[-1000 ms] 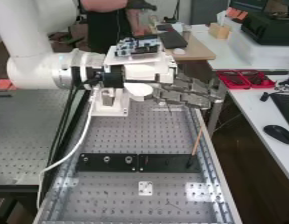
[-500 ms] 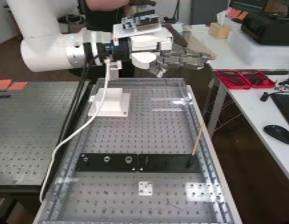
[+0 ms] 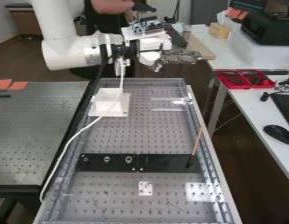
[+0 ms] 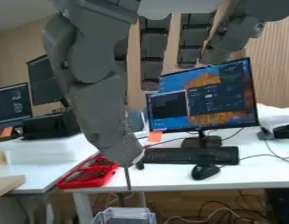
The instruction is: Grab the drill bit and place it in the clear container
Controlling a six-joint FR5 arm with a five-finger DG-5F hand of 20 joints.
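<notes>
My hand: pinch, narrow. Drill bit caught at my lowered fingertips, thin dark shank sticking out below them, pointing down, near upright. Other fingers roughly straight, well apart from the bit. Exact grip contact is hidden behind the big grey digit, can't tell more.

Clear container: open top, lower than the bit in the wrist view. Bit is outside it, above rim level, not touching.

High view: hand is up past the far end of the holed metal bench, higher than its top. On the bench: white block near the far end, black plates lying across, thin tan stick standing tilted at their end. White cable droops from the arm along the bench's side.

Farther out, side desk: red trays, black mouse nearer the camera. Wrist view adds keyboard with the mouse just beside it, lit monitor behind.
</notes>
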